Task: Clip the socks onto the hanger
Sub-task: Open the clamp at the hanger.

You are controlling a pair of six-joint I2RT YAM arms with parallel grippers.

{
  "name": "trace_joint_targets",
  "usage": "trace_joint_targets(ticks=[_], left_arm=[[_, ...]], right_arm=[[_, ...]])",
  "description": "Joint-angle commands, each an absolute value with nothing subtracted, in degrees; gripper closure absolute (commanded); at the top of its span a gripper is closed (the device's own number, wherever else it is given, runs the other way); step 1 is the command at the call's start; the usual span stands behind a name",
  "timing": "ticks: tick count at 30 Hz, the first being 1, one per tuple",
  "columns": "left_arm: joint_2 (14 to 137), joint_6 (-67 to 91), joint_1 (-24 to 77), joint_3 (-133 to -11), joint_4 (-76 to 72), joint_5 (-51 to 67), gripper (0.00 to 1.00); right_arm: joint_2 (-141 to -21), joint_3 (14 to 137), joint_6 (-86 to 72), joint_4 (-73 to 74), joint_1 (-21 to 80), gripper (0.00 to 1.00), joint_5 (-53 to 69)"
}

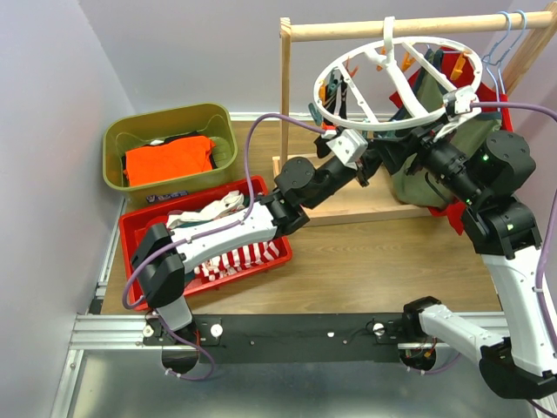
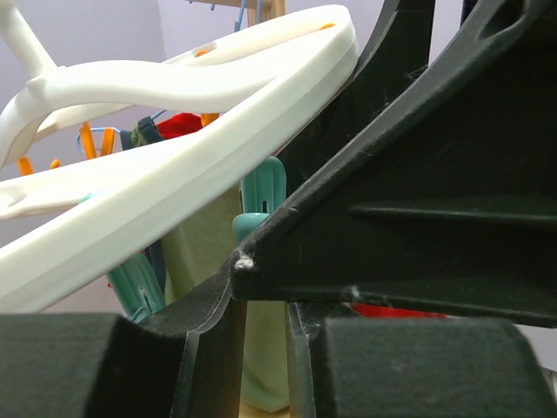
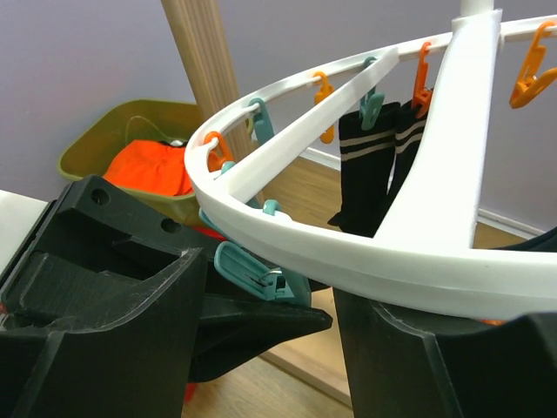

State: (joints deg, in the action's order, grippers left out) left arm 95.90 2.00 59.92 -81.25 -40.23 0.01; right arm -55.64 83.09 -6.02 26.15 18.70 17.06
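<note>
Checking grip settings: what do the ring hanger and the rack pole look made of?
The ring hanger looks like moulded white plastic, smooth with a slight sheen. The rack pole looks like bare wood, matte, with faint grain.

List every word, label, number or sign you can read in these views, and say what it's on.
None: no text, number or sign can be read on the hanger, the socks, the red tray or the green bin.

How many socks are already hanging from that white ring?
2: a black striped sock under a teal clip, and beside it a second sock under an orange clip. More may be hidden.
</note>
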Motion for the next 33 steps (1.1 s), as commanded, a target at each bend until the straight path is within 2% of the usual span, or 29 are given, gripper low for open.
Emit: trace_joint_targets(ticks=[1,12,15,19,22,23,25,33], left_arm=[[95.4,2.1,60.9,-84.0,-36.2,0.5,0.92],[96.4,0.3,62.6,-86.4,-30.7,-3.5,0.92],[96.3,-1.0,62.8,-86.5,-30.0,-4.4,0.92],[95.7,-1.4,63.1,-86.4,-28.9,-5.7,0.92],[94.7,-1.2,63.3,-85.8,-28.3,-5.8,0.84],[94.3,-0.5,63.3,-85.4,-28.2,-5.5,0.76],[93.3,-0.3,63.3,-84.2,-27.9,-5.4,0.7],[85.8,5.1,63.3,-78.1,-24.4,-6.0,0.43]], right_arm=[[-56.6,82.7,-5.5,22.8,19.1,0.33,17.8],[-56.9,82.5,-5.2,23.1,19.1,0.34,15.3],[-56.8,82.4,-5.0,23.4,19.1,0.38,14.2],[-56.4,81.7,-5.0,23.3,19.1,0.49,12.9],[-55.8,81.2,-5.4,22.9,19.1,0.57,12.9],[-55.7,80.8,-5.5,22.7,19.1,0.6,12.9],[-55.5,80.4,-5.7,22.3,19.0,0.65,12.8],[-53.4,76.6,-8.2,19.0,19.1,0.75,12.0]])
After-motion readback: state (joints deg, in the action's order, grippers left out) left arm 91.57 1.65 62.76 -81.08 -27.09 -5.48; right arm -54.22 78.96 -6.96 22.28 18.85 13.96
